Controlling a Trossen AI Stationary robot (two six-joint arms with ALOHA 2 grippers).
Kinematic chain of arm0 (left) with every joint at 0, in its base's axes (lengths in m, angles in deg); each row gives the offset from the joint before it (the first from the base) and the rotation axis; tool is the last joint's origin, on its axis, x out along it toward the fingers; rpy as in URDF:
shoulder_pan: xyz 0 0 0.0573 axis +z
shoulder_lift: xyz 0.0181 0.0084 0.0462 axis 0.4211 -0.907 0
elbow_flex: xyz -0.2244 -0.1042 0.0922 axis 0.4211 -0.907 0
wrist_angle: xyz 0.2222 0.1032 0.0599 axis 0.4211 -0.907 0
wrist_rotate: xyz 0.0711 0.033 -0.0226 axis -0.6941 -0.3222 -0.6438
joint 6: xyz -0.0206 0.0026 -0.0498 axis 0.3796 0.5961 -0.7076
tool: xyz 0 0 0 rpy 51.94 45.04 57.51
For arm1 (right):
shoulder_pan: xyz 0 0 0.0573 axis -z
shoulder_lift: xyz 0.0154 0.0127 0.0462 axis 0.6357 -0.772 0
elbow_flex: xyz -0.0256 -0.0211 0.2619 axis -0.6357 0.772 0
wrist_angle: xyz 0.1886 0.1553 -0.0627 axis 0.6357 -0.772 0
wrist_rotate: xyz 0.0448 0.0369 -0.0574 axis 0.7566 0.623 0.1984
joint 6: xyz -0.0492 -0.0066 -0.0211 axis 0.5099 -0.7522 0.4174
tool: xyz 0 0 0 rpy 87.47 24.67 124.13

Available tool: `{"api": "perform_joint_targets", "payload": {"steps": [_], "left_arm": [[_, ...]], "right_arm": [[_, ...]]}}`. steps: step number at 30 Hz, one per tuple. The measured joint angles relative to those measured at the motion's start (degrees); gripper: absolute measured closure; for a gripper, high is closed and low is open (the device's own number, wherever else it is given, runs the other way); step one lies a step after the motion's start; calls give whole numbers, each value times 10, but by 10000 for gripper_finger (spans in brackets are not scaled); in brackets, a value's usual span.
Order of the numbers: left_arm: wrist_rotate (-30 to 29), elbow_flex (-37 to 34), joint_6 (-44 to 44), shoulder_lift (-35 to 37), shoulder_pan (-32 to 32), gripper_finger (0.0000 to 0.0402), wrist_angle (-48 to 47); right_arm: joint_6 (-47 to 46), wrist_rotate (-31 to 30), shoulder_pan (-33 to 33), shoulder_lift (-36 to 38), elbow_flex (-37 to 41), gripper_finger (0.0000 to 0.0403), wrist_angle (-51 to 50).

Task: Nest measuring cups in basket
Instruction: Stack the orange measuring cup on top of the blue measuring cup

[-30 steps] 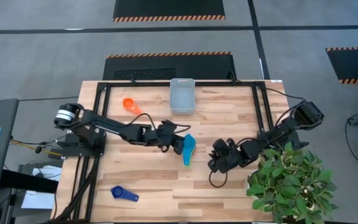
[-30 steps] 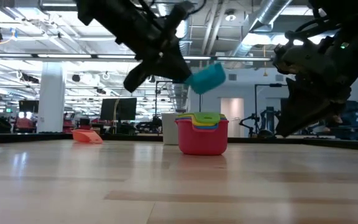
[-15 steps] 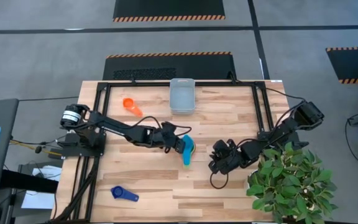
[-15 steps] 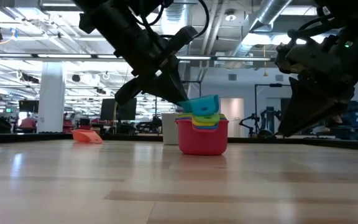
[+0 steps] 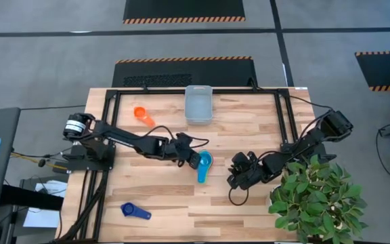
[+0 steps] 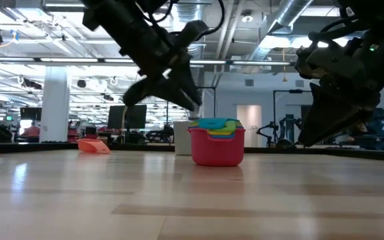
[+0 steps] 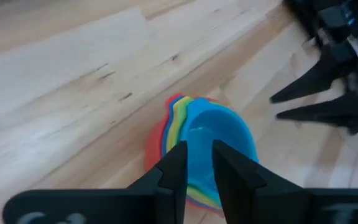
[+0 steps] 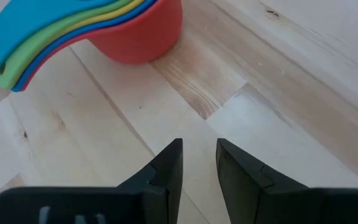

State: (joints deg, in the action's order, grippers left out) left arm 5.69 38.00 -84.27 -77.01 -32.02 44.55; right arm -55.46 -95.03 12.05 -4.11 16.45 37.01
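Mid-table sits a nested stack of measuring cups — the red cup is outermost at the bottom, w/ blue, yellow and green rims layered inside, and the light blue cup seated on top. In the right wrist view the handles fan out together on one side, light blue uppermost.

Left gripper hovers just beside and slightly above the stack, on its left in the high view. Its fingers stand a narrow gap apart w/ nothing between them; the light blue cup lies just beyond the tips, not pinched. In the low view the left arm slants down to a spot just above the stack's rim.

Right gripper waits near the stack on the other side, low over the wood; its fingers are a small gap apart, holding nothing, aimed at bare table short of the red cup.

Basket stands at the table's far edge, centre — well apart from the stack. An orange cup lies left of the basket, near the far-left corner. A dark blue cup lies alone near the front-left edge. A potted plant sits at the front-right corner.
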Motion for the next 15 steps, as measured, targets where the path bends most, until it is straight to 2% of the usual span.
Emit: {"api": "perform_joint_targets", "payload": {"steps": [7,11,15], "left_arm": [[-53,0,146,75,9,336,-115],[-104,-5,160,115,27,336,-206],[-181,-6,155,155,78,336,-346]], "right_arm": [[0,1,-8,0,0,280,-4],[-5,2,-8,0,0,282,0],[-6,1,-8,0,0,282,10]]}}
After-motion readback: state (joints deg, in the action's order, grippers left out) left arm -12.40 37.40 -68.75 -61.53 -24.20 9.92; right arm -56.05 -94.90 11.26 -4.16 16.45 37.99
